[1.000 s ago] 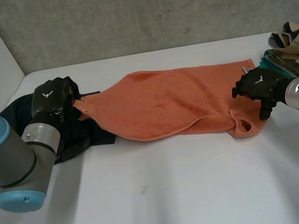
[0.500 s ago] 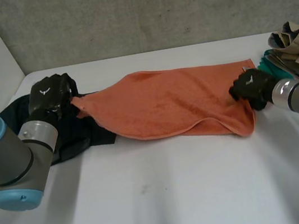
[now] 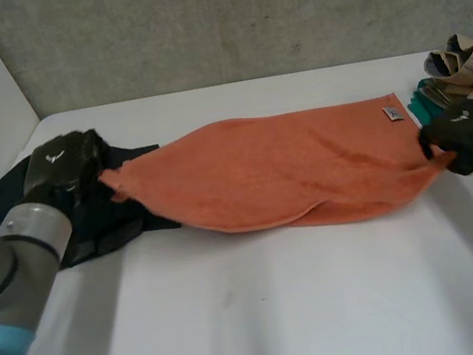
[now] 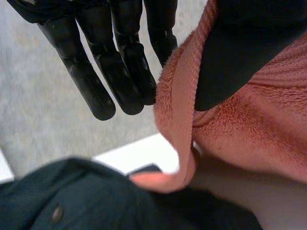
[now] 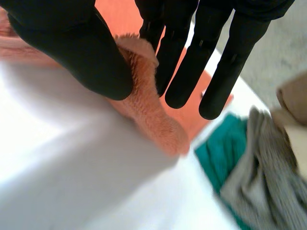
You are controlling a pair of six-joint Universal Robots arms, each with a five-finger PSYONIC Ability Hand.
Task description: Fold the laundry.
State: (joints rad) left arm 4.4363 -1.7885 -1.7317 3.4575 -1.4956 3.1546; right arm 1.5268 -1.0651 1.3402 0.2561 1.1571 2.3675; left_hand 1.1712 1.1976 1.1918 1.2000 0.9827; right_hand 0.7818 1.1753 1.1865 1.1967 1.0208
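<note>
An orange towel lies stretched across the far half of the white table, pulled out long between the two hands. The left hand holds the towel's left corner, raised a little above a dark garment that lies crumpled at the table's left edge. In the left wrist view the towel's edge runs between the thumb and the straight fingers, pinched there, with the dark garment under it. The right hand holds the towel's right corner, just beside a pile of clothes at the table's right end. In the right wrist view the thumb presses the fuzzy corner against the straight fingers, and a teal cloth and a grey cloth lie near the fingertips. A small label sits at the towel's far right corner. The towel's near edge sags onto the table between the hands.
</note>
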